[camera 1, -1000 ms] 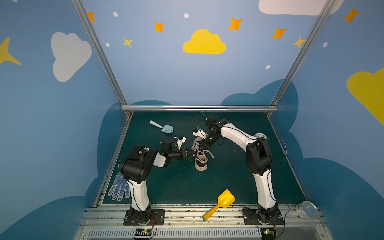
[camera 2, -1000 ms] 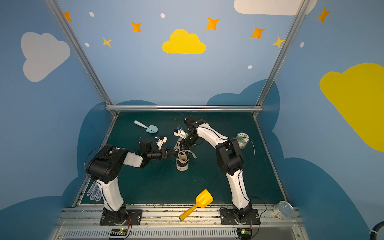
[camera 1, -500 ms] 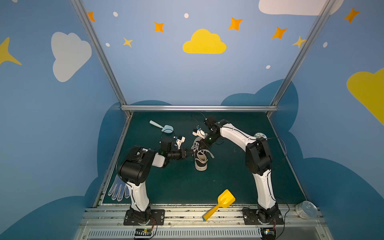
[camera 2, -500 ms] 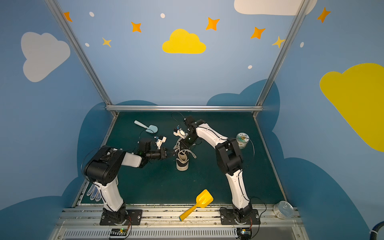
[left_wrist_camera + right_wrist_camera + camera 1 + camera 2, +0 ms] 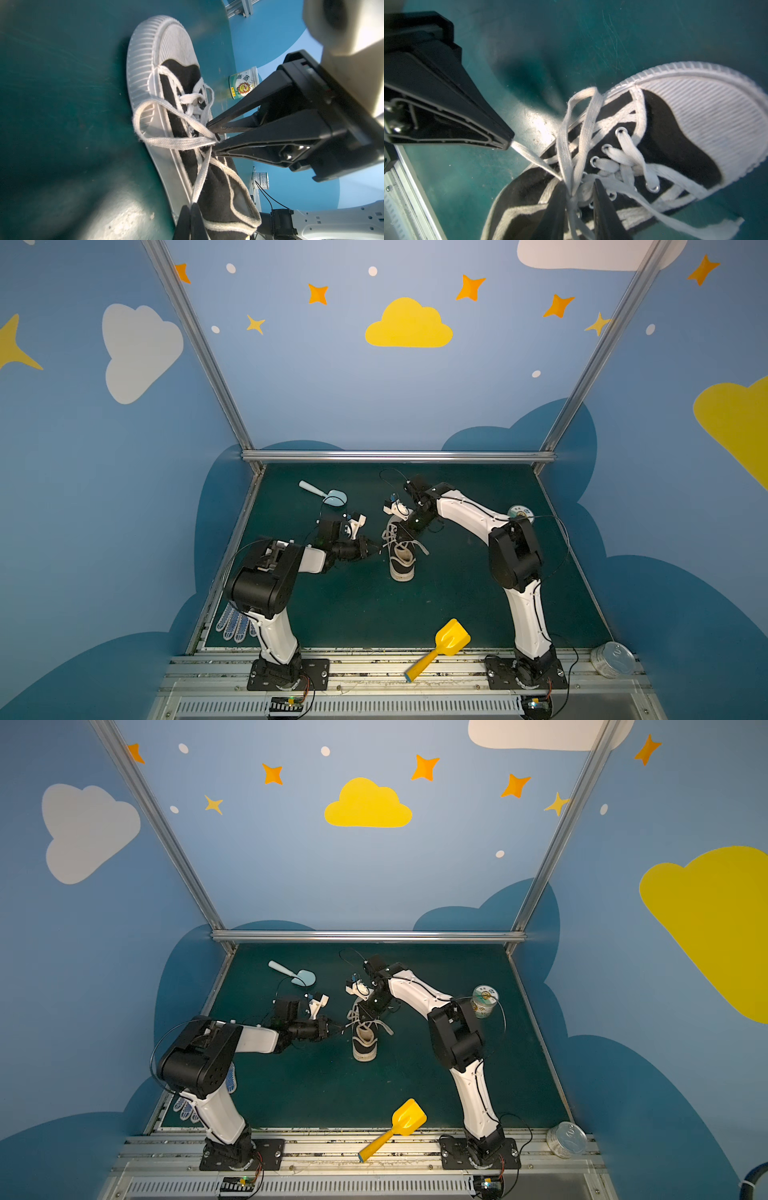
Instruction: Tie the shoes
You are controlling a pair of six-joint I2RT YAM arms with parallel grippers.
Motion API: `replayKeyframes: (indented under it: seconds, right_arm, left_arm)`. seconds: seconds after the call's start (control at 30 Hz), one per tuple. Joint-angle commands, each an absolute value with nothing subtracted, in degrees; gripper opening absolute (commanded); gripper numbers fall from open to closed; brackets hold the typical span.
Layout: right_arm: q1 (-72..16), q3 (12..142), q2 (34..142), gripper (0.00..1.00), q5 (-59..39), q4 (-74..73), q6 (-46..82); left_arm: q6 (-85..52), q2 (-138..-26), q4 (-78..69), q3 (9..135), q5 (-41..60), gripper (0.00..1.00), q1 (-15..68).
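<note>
The black sneaker (image 5: 402,562) is sitting upright near the middle of the green mat (image 5: 465,597), with its white toe cap pointing away from the arm bases. The left gripper (image 5: 508,143) is reaching in from the side, its jaws pressed together and pinching one strand of the cream laces (image 5: 178,143), which is stretching taut away from the shoe. The right gripper (image 5: 214,136) is leaning over the toe end, its fingers nipping the bunched laces where they are crossing.
</note>
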State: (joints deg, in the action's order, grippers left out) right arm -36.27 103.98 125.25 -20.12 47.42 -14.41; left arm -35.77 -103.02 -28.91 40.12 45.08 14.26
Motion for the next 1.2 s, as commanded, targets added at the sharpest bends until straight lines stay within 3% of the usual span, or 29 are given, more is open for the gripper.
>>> replayKeyframes:
  seconds: [0.0,0.77,0.83,0.9,1.0,1.17]
  right_arm:
    - [-36.12,103.44,125.52,0.24,-17.67,47.61,-13.78]
    - [-36.06,104.25,125.95,0.25,-17.73,48.87,-13.97]
    - [-36.12,104.49,125.74,0.27,-18.98,48.95,-13.97]
    - [-36.12,104.63,125.34,0.31,-20.49,48.87,-13.74]
    - [-36.21,105.44,124.65,0.38,-21.21,49.56,-13.35]
    - [-35.96,105.97,122.43,0.51,-21.44,50.54,-12.79]
  left_arm:
    - [-33.76,-101.21,-25.02,40.18,44.43,0.03,13.29]
    - [-33.42,-101.48,-25.31,38.39,42.09,0.03,12.17]
    - [-33.28,-102.21,-25.23,39.16,42.35,0.09,13.19]
    - [-33.30,-102.74,-24.82,39.70,41.70,0.26,13.62]
    - [-33.56,-102.35,-24.80,39.81,41.08,0.44,13.58]
    - [-30.58,-98.09,-20.59,40.43,38.05,0.60,12.86]
